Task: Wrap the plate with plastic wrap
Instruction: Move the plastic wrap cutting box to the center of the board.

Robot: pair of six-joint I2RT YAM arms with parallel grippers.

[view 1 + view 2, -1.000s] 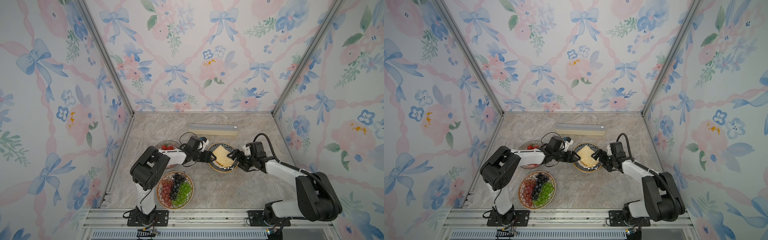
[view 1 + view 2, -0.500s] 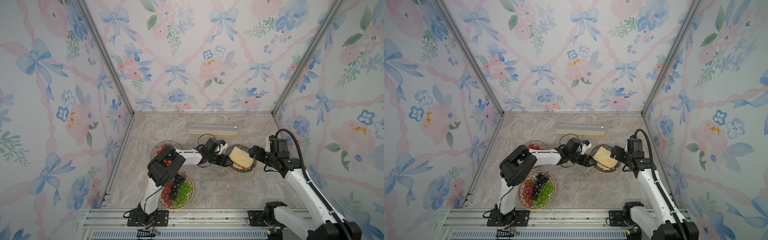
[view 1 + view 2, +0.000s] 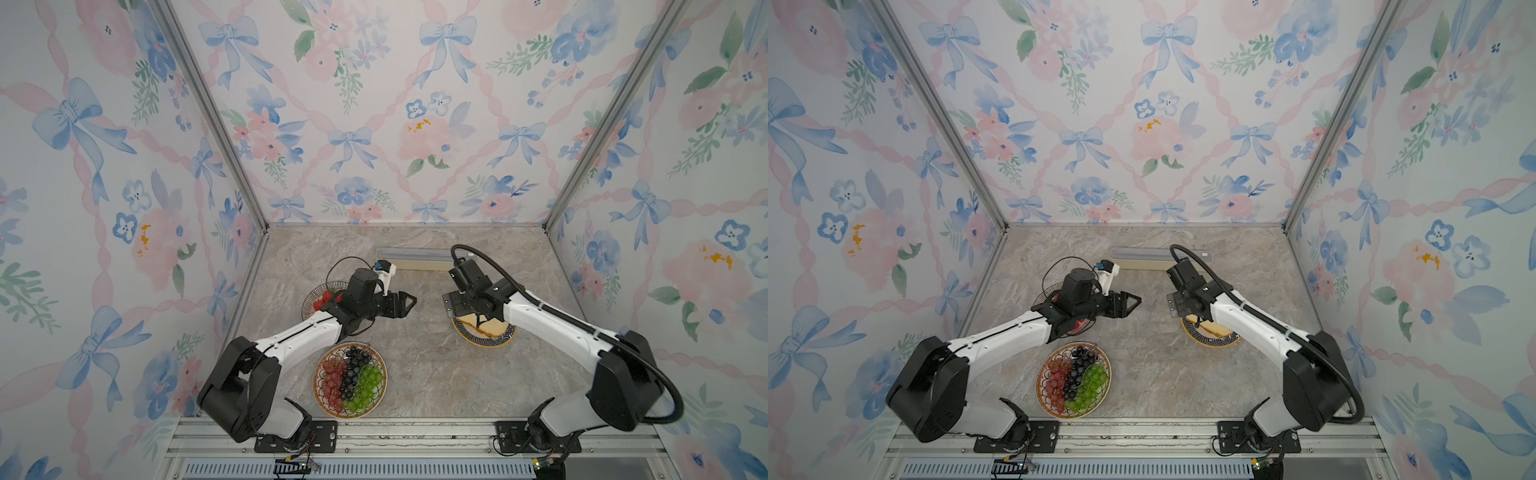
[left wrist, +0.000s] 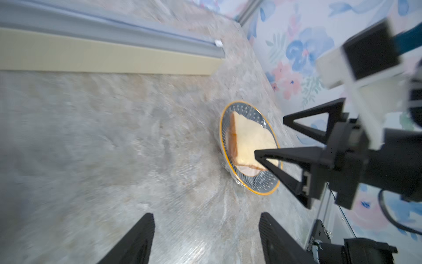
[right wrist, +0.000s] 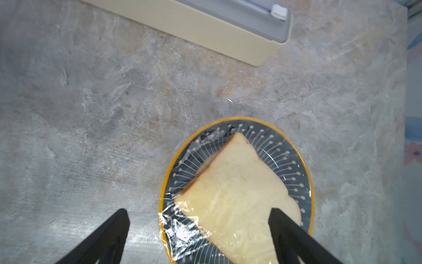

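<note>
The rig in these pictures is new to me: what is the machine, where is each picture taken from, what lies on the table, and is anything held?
Two white robot arms stand at the near edge of the table. Two pictures look down from one overhead camera pair; the other two come from cameras on the arms' wrists. On the table are a platter of grapes, a dish of red fruit, the cream wrap box, and the plate with bread, already under plastic wrap. The left claw and right claw are open, holding nothing.
</note>
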